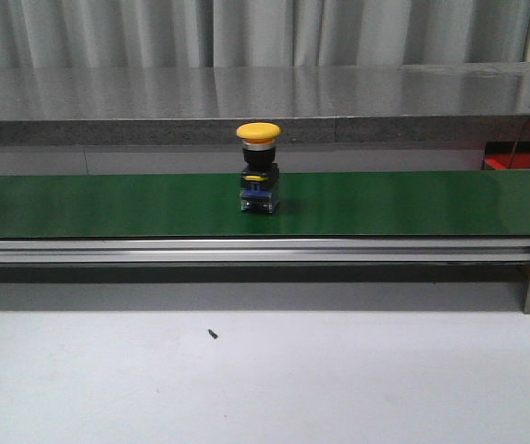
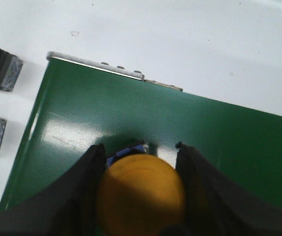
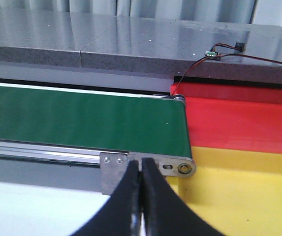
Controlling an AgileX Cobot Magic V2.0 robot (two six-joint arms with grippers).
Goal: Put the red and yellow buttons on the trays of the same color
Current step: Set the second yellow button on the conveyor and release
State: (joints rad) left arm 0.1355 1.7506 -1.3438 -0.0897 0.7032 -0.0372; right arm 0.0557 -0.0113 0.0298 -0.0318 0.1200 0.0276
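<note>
Grey pleated curtain and polished stone ledge behind; long green conveyor belt (image 1: 107, 203) across the scene. Yellow mushroom-cap push button (image 1: 259, 168) stands upright mid-belt. My left gripper (image 2: 140, 164): jaws spread either side of its yellow cap, contact unclear. My right gripper (image 3: 141, 194): jaws pressed together, empty, near the belt's right end, beside the red plastic tray (image 3: 244, 125) and yellow plastic tray (image 3: 249, 191).
</note>
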